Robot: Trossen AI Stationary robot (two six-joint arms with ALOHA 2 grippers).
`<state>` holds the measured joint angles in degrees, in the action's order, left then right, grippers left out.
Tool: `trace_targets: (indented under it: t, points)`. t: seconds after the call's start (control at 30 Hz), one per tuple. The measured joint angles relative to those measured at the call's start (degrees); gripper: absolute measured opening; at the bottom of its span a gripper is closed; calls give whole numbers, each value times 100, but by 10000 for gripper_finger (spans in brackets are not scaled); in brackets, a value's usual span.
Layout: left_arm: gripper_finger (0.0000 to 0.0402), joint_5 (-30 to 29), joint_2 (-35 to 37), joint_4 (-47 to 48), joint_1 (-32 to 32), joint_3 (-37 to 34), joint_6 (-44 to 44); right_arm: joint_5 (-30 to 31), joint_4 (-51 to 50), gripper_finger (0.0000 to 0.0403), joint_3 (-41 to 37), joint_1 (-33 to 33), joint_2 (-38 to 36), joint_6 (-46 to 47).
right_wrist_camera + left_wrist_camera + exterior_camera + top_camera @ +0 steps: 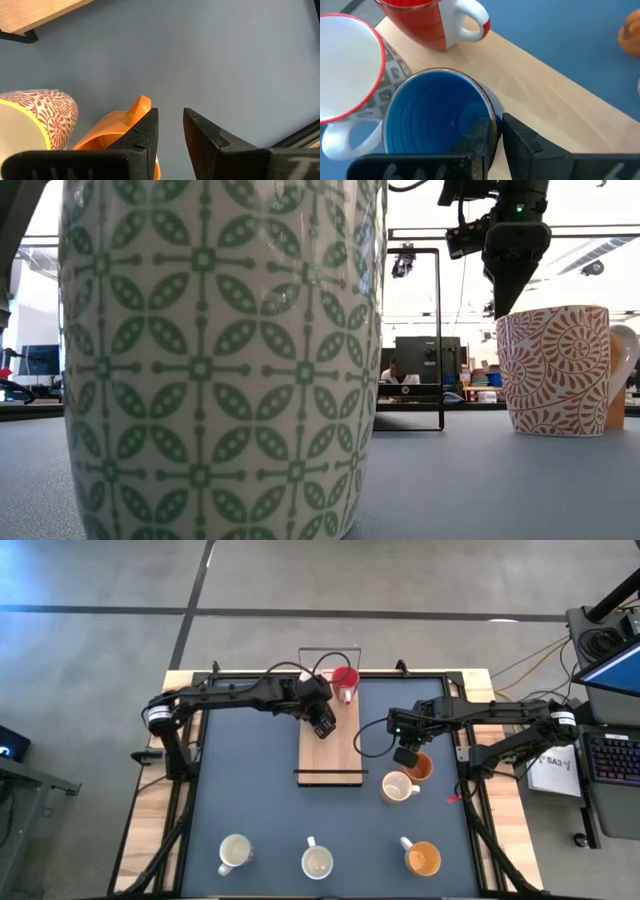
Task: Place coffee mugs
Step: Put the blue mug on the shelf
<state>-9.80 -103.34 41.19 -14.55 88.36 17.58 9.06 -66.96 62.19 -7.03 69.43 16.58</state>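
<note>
Left tool (494,134) pinches the blue mug (437,117) rim on the tray (560,100); right tool (170,131), narrowly parted, seemingly grips nothing.

Mugs, eight, all standing upright:
- red mug (345,679), blue mug (437,117) and red-rimmed white mug (347,75) sitting clustered at the tray's far end;
- orange mug (418,767) touching patterned cream mug (398,786) near the table's right edge;
- two white mugs (235,853) (317,862) and orange mug (424,859) lining the near edge.
</note>
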Motion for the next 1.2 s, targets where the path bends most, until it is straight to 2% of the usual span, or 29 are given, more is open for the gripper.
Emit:
trace_targets:
  t: [0.63,0.9,1.2]
  points:
    - [27,74,-218,-100,151,-53,114,-1,0,76,0,0,0,-4]
    - [7,-168,-322,47,140,-34,116,-2,-2,74,0,0,0,-4]
    - [32,-184,-314,151,140,4,121,-2,0,74,0,0,0,34]
